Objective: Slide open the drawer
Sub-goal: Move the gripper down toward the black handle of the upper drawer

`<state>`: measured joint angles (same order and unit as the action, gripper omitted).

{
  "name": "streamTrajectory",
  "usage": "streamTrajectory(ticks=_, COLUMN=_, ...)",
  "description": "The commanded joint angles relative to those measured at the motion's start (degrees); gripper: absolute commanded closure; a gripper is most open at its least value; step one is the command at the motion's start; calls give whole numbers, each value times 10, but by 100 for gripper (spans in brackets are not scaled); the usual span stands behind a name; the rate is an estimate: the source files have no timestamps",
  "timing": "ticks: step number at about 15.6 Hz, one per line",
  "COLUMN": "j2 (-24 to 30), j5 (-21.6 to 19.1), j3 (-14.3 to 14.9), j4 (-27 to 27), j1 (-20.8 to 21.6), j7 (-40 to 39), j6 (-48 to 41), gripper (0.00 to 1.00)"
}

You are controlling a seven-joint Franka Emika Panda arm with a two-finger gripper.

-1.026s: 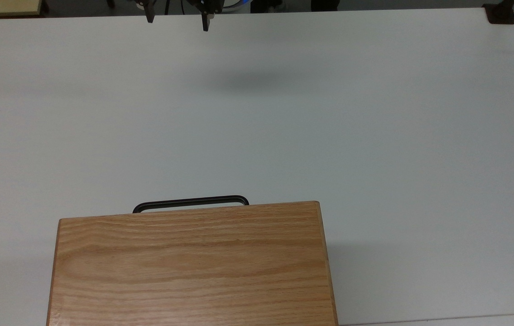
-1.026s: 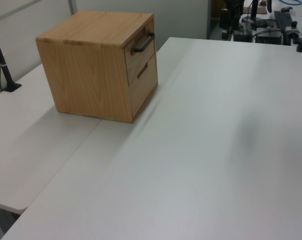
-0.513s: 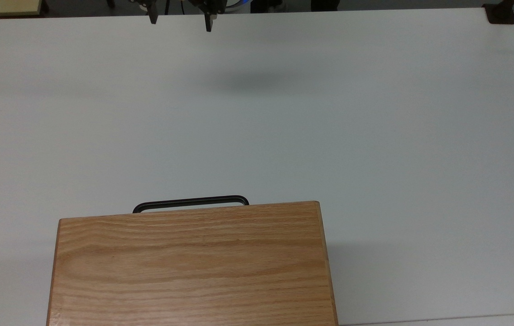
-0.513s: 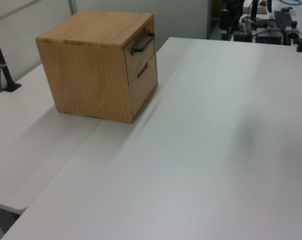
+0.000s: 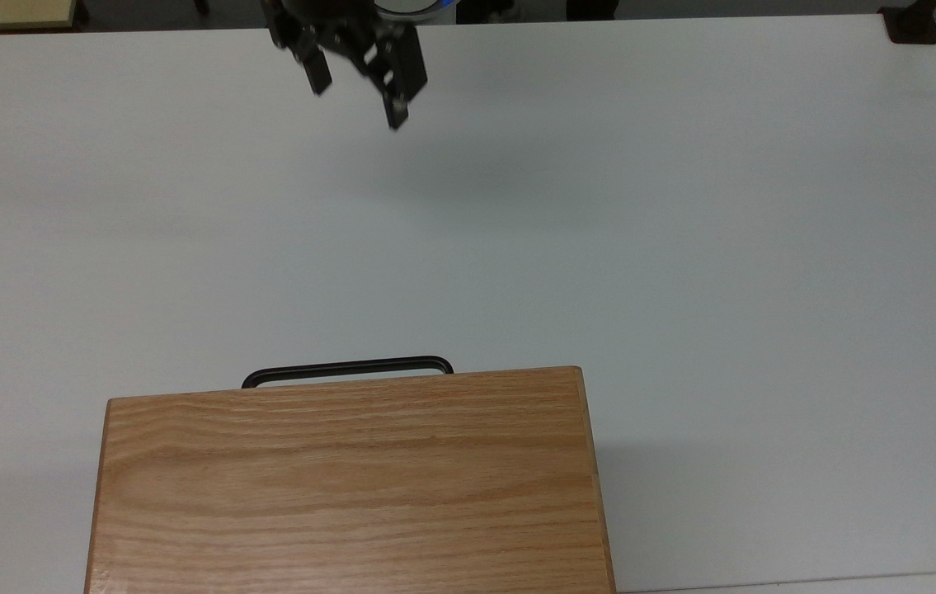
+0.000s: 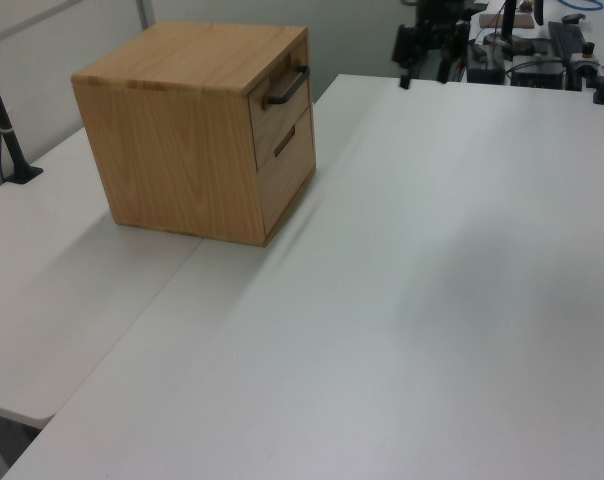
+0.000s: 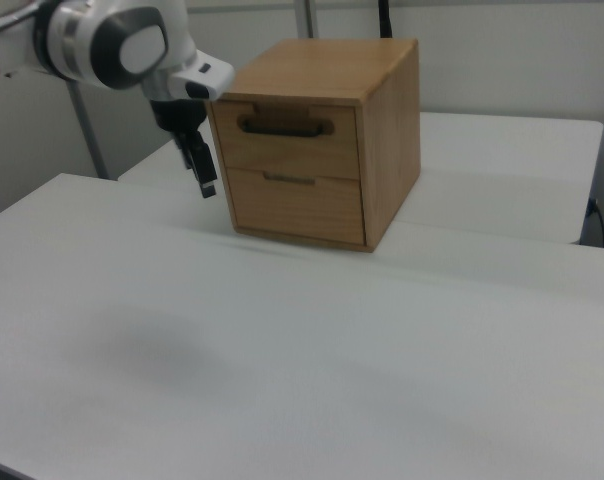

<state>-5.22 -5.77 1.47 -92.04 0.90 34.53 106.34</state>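
While my gripper [image 5: 356, 103] hung upper-left, fingers spread wide and empty, well apart from the drawer [image 7: 290, 128], a misaligned approach risked glancing off its thin handle [image 5: 347, 369].

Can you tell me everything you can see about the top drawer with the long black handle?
The drawer is the upper of two in a light oak cabinet standing on the white table. Its front is a wide pale wooden panel with visible grain. A long thin black handle runs across it and sticks out from the front on two bent ends. The drawer is shut, its front level with the cabinet's face. Nothing touches it; the gripper hangs apart from it above the table, jaws open.
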Motion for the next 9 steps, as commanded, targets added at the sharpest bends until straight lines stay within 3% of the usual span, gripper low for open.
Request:
streamTrajectory(ticks=1, j2=-56, j5=-15, j3=0, j4=6, j1=2, j7=179, j6=127, gripper=8)
streamTrajectory(ticks=6, j2=-107, j5=-35, j3=0, j4=7, j1=3, j7=326, j6=325, gripper=10)
streamTrajectory(ticks=9, j2=-128, j5=-35, j3=1, j4=8, j1=5, j7=357, j6=417, gripper=10)
